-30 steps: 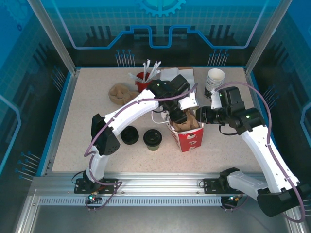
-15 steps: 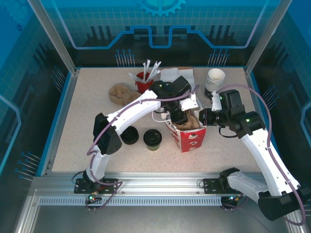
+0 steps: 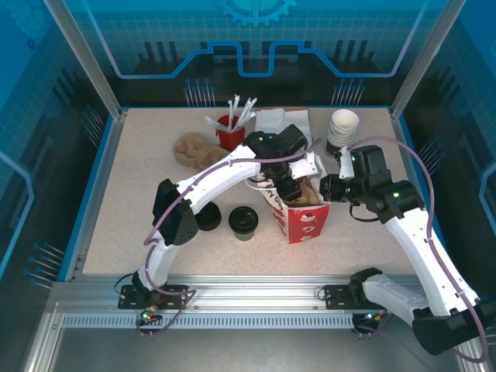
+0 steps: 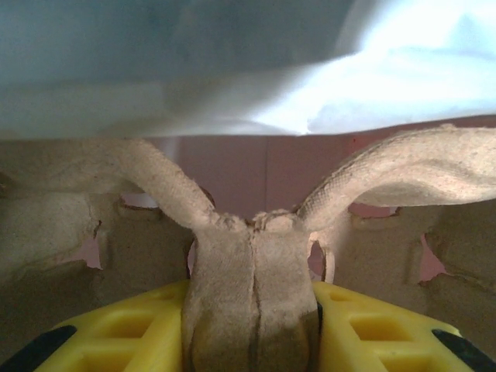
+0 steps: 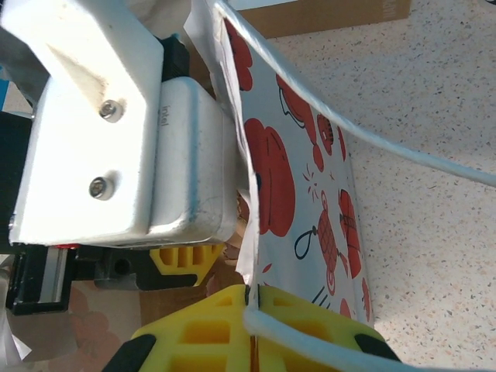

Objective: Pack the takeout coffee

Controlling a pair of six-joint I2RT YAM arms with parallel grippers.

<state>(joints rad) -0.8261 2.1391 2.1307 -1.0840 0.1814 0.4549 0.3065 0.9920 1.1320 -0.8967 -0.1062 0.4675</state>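
Pulp carrier (image 4: 252,256): brown moulded fibre, down inside the bag (image 3: 304,221); two arms curve up and out from an upright middle tab.
Left hand (image 4: 252,310): closed on that tab, with a yellow finger (image 4: 372,333) pressed to each side and the tab filling the gap between the jaws. In the overhead view it sits in the bag's mouth, just right of centre.
Right hand (image 5: 249,319): clamped shut on the bag's rim. The paper edge runs straight down between its yellow fingers (image 5: 201,329). In the overhead view it sits against the bag's right side.
Cord (image 5: 387,147): white bag handle that crosses the upper right of the right wrist view. Another white strand lies over the finger at the bottom edge.
Bag: red-and-white paper, upright with its mouth open, in the centre of the overhead view. The carrier's brown top shows inside.
Coffee (image 3: 242,220): dark cup with a black lid, upright on the worktop (image 3: 124,201), lower centre. It is left of the bag, near it but apart, and away from both hands.
Lids (image 3: 206,216): low black stack just left of the coffee, partly behind the left arm.
Cups (image 3: 343,124): lidless stack with white insides, upper right.
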